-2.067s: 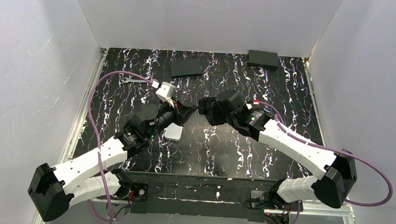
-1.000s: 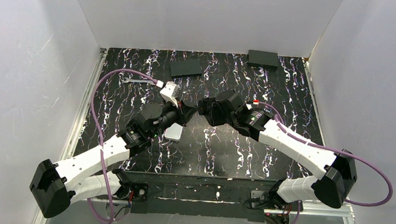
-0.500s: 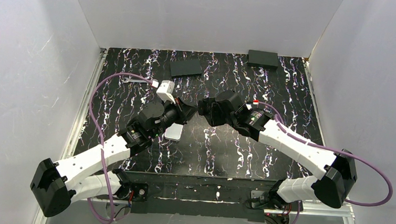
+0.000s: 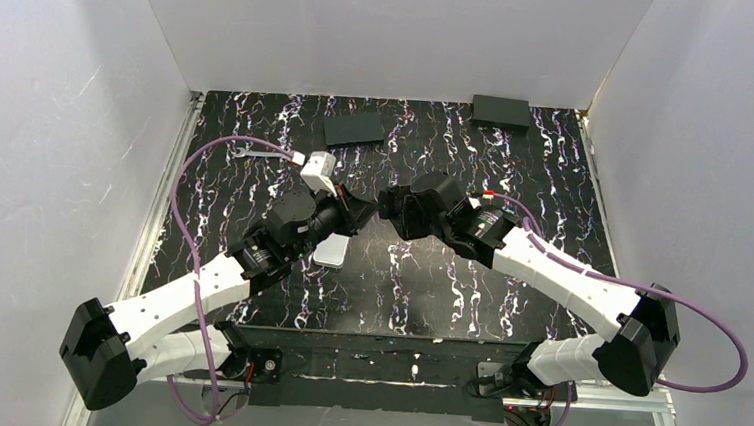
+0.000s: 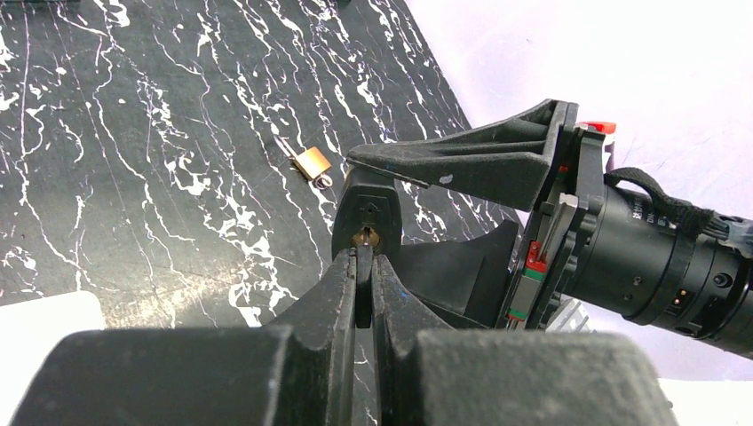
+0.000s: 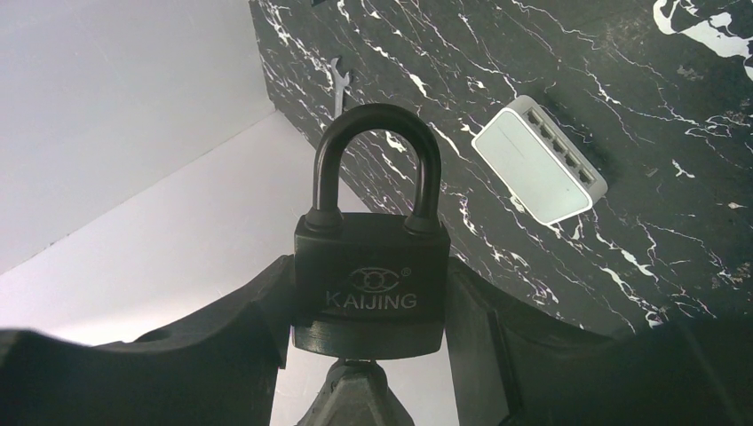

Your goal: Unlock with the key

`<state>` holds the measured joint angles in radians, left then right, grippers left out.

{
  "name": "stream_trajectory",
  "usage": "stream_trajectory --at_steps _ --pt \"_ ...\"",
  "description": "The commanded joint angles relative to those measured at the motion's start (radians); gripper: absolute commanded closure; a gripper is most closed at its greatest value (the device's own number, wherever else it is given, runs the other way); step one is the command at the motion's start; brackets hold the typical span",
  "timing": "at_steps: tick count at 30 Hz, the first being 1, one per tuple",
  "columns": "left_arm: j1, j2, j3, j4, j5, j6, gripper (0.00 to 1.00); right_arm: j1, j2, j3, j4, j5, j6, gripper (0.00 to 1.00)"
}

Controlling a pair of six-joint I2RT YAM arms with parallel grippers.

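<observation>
My right gripper (image 6: 368,306) is shut on the black padlock (image 6: 370,284), held above the table with its shackle closed; the padlock's base with the brass keyhole faces the left wrist view (image 5: 366,213). My left gripper (image 5: 363,257) is shut on the key (image 5: 363,284), whose black head sits between the fingers while its brass blade meets the keyhole. In the top view the two grippers meet at mid-table, left (image 4: 365,212) against right (image 4: 387,206), and the key is hidden there.
A white box (image 4: 329,253) lies under the left wrist. A small brass padlock (image 5: 311,163) lies on the table. Two black boxes (image 4: 355,128) (image 4: 500,112) sit at the back. A silver wrench (image 4: 249,151) lies back left. White walls enclose the marbled table.
The left arm has shifted slightly right and its wrist has rotated at the padlock. The right arm has stayed still.
</observation>
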<state>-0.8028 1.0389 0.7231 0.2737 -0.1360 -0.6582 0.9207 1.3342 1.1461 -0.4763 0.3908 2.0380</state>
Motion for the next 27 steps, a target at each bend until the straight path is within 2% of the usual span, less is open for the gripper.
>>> stream_trajectory --at_steps 1,14,21,27 --pt "-0.005 -0.007 -0.014 -0.025 -0.003 0.101 1.0 0.014 -0.035 0.073 0.093 -0.018 0.008 0.99" --pt "-0.004 0.005 -0.034 0.039 -0.001 0.123 1.0 0.015 -0.022 0.076 0.094 -0.042 0.005 0.99" --pt "-0.005 0.04 -0.024 0.078 0.046 0.195 1.0 0.017 -0.018 0.079 0.1 -0.052 0.002 0.99" --pt "-0.005 0.038 -0.02 0.078 0.024 0.22 1.0 0.017 -0.024 0.077 0.092 -0.044 0.002 0.99"
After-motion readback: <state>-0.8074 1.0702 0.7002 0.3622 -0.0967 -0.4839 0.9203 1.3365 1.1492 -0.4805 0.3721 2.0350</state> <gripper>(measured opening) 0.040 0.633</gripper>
